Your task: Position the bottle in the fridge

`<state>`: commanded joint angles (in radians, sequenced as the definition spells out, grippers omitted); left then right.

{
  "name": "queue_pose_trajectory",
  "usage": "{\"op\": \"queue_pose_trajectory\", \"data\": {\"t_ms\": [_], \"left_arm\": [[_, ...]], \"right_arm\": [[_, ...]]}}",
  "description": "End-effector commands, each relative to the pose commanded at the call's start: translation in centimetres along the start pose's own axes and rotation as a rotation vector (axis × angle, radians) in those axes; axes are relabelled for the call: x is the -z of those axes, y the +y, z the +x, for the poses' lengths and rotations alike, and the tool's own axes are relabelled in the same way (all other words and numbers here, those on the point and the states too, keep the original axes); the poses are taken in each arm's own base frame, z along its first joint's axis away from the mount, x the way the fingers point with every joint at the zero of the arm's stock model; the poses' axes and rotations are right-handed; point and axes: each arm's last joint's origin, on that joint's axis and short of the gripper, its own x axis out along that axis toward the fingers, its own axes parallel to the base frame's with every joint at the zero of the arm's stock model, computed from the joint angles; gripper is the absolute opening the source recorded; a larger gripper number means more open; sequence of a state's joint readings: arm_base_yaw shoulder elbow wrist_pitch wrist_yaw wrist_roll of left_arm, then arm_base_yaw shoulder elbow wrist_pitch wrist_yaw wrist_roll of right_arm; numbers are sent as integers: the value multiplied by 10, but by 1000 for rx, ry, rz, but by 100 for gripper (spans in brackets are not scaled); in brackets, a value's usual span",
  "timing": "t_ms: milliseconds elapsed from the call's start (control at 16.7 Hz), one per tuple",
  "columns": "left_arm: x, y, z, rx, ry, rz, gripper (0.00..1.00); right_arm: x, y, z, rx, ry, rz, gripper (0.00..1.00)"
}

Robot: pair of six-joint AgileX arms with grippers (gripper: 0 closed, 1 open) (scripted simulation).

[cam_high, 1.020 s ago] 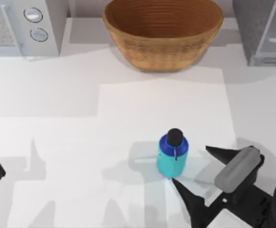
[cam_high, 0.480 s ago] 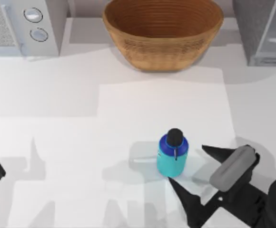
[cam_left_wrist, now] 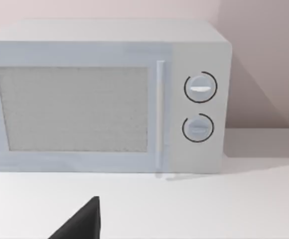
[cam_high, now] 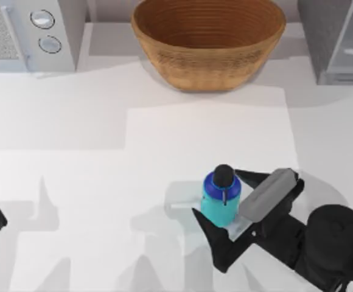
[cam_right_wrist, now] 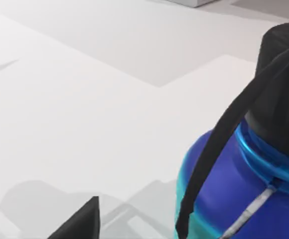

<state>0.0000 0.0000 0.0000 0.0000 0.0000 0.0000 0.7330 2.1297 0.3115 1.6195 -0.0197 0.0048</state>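
**Cyan bottle between my right fingers, most of the rest cut off**

Cyan body, dark blue shoulder, black cap: the bottle (cam_high: pixel 221 198) stands upright on the white counter (cam_high: pixel 103 182), right of centre and towards the near edge in the top view. My right end effector (cam_high: pixel 225 207) is spread wide around it, one dark finger (cam_high: pixel 216 246) on the near side and the other at the far side, partly hidden behind the grey wrist block. Whether either finger touches the bottle I cannot tell. In my right wrist view the bottle (cam_right_wrist: pixel 244 164) is cut off at the frame edge, with its black strap running down over the blue shoulder, and one finger tip (cam_right_wrist: pixel 82 224) pokes in at the edge.

The fridge (cam_high: pixel 335 39) stands at the far right corner, speckled grey with a pale door panel, cropped by the frame, and well apart from the bottle. A wicker basket (cam_high: pixel 208 42) sits at the far middle and a microwave (cam_high: pixel 27 33) at the far left.

My left arm is parked at the counter's left edge; a dark part of my left end effector (cam_left_wrist: pixel 82 224) shows in the left wrist view, facing the microwave (cam_left_wrist: pixel 107 97). Its spread I cannot tell.
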Motion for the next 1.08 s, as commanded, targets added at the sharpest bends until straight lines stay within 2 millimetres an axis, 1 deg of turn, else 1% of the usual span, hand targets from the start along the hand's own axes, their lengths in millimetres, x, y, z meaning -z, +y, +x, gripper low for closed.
{"op": "queue_pose_trajectory", "data": {"t_ms": [180,420,1080], "left_arm": [[0,0,0,0,0,0,100],[0,0,0,0,0,0,100],[0,0,0,0,0,0,100]], "right_arm": [[0,0,9,0,0,0,100],[-1,0,9,0,0,0,100],[-1,0,9,0,0,0,18]]}}
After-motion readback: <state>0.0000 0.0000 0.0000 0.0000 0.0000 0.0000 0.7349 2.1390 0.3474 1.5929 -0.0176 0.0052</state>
